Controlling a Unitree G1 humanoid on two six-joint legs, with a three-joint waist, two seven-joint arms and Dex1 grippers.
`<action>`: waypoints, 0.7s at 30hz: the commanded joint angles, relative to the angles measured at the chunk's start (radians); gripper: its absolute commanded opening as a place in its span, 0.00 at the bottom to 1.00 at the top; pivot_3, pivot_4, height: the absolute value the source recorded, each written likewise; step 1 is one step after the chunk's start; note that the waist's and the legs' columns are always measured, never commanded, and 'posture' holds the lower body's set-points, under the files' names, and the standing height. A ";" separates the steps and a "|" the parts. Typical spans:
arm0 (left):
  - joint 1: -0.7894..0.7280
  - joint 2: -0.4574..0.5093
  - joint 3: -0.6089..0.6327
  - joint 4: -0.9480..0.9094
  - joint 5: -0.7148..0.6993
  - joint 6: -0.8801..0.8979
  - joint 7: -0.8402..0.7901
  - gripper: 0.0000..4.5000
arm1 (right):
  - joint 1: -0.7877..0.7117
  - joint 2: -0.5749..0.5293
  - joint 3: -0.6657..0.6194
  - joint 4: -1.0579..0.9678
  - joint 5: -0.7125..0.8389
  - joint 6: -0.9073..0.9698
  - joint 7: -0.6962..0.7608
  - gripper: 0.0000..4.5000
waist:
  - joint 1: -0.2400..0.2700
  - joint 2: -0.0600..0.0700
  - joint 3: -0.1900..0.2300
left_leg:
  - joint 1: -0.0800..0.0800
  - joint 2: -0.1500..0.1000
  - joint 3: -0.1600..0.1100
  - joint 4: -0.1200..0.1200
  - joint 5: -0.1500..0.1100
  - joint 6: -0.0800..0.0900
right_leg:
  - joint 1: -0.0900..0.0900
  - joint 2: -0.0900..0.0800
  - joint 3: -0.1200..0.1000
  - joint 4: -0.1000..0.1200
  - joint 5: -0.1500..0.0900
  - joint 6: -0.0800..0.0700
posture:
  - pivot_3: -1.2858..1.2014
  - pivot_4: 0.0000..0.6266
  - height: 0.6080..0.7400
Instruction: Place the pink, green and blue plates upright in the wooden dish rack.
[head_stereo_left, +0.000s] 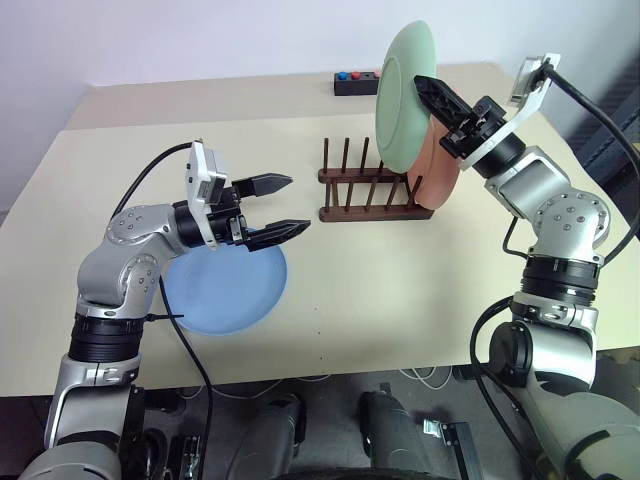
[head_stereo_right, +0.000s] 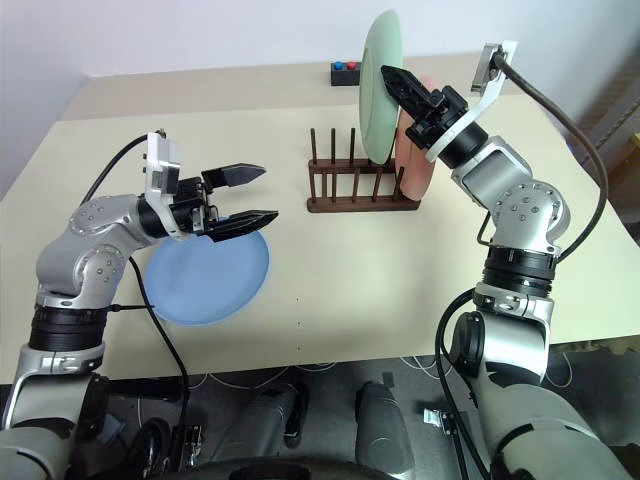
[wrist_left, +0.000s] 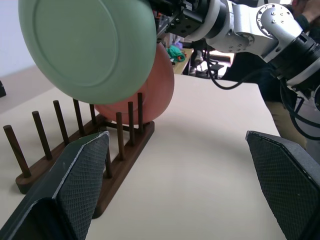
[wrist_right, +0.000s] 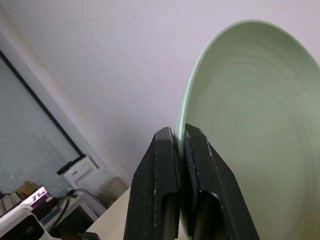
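Nearest you, at about eight o'clock on the table (head_stereo_left: 380, 320), the blue plate (head_stereo_left: 225, 290) lies flat and untouched, which is why it reads as the last job left: it cannot be racked until something lifts it onto its edge. Just above its far rim your left gripper (head_stereo_left: 282, 208) hovers with its fingers spread wide and nothing between them, pointing level toward three o'clock, a waiting pose that keeps it close to the blue plate yet out of the other arm's path. Farther back, near the centre, the wooden dish rack (head_stereo_left: 368, 188) stands with its pegs upright; most of its slots are vacant, and the pink plate (head_stereo_left: 442, 172) already stands on edge at its three o'clock end, leaning between the last pegs. Above that end your right gripper (head_stereo_right: 388, 76) is clamped tight on the rim of the green plate (head_stereo_left: 403, 98), holding it on edge in the air just beside the pink one at its nine o'clock side, so that its lower edge can drop between pegs rather than onto them. It looks not yet seated. Farthest off, at twelve o'clock, a small black box (head_stereo_left: 357, 81) with coloured buttons sits by the table's back edge.
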 joint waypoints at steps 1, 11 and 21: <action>-0.008 0.001 0.016 -0.029 -0.020 -0.004 0.001 1.00 | -0.017 0.005 -0.029 -0.022 0.030 -0.011 -0.009 0.01 | 0.000 0.000 0.000 | 0.000 0.000 0.000 0.000 0.000 0.000 | 0.000 0.000 0.000 0.000 0.000 0.000 | 0.52 0.24 1.00; -0.006 0.005 0.016 -0.033 -0.021 -0.001 -0.002 1.00 | 0.009 0.031 -0.031 -0.048 0.052 0.000 -0.043 0.01 | 0.000 0.000 0.000 | 0.000 0.000 0.000 0.000 0.000 0.000 | 0.000 0.000 0.000 0.000 0.000 0.000 | 0.52 0.24 1.00; -0.003 0.007 0.015 -0.041 -0.025 0.006 -0.002 1.00 | 0.029 0.037 -0.031 -0.067 0.069 0.004 -0.074 0.01 | 0.000 0.000 0.000 | 0.000 0.000 0.000 0.000 0.000 0.000 | 0.000 0.000 0.000 0.000 0.000 0.000 | 0.52 0.24 1.00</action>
